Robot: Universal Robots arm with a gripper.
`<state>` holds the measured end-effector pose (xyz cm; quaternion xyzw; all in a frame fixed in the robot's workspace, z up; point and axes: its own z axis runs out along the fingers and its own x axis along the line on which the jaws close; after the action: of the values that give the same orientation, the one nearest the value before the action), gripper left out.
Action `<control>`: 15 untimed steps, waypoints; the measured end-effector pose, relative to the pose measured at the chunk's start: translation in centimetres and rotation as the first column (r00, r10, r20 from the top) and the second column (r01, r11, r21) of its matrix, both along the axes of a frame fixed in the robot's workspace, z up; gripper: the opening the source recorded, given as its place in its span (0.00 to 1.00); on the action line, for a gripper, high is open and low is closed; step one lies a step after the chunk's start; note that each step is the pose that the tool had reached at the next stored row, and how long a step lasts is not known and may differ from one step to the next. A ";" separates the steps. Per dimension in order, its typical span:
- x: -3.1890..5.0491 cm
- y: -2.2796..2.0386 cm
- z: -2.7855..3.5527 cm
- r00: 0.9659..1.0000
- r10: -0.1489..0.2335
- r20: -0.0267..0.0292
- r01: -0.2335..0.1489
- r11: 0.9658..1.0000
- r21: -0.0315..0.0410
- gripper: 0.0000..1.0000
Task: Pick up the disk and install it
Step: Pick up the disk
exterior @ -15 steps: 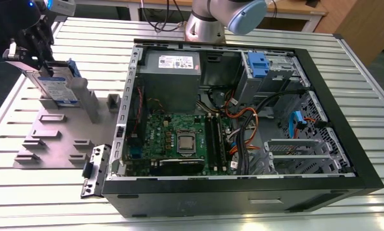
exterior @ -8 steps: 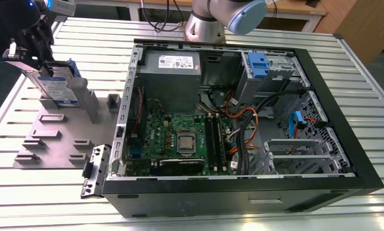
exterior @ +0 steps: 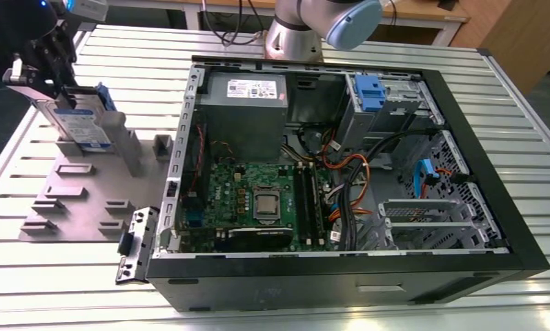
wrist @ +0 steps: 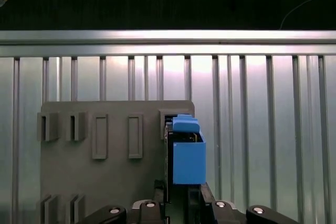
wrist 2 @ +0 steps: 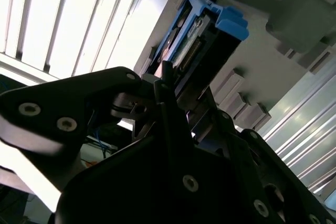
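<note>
Gripper fingers look clenched against both flat sides of the disk. It stands on edge at a slot in the grey fixture plate, beside the open computer case on the exterior view's left. By my judgement the work is only at the grasp, with the disk neither carried over nor installed in the case.

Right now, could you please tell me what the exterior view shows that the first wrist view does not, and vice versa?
Exterior view: the open black computer case, its green motherboard, and the white-and-blue label on the flat silver blue-framed disk. First wrist view: that disk's blue plastic frame end-on, with the gripper at it. Both: the disk upright in the grey slotted fixture plate on the ribbed metal table.
</note>
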<state>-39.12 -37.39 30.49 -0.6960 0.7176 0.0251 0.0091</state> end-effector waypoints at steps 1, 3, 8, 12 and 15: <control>0.00 0.00 0.17 1.000 0.000 0.000 0.000 1.000 -0.002 0.35; -0.01 0.00 0.59 1.000 0.000 0.000 0.000 1.000 -0.003 0.35; 0.00 0.00 1.22 1.000 -0.001 0.000 0.001 1.000 -0.004 0.35; -0.01 0.00 1.22 1.000 -0.001 0.000 0.001 1.000 -0.004 0.35; -0.01 0.00 1.23 1.000 -0.001 0.000 0.001 1.000 -0.004 0.35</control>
<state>-39.12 -37.39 31.72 -0.6956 0.7180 0.0237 0.0075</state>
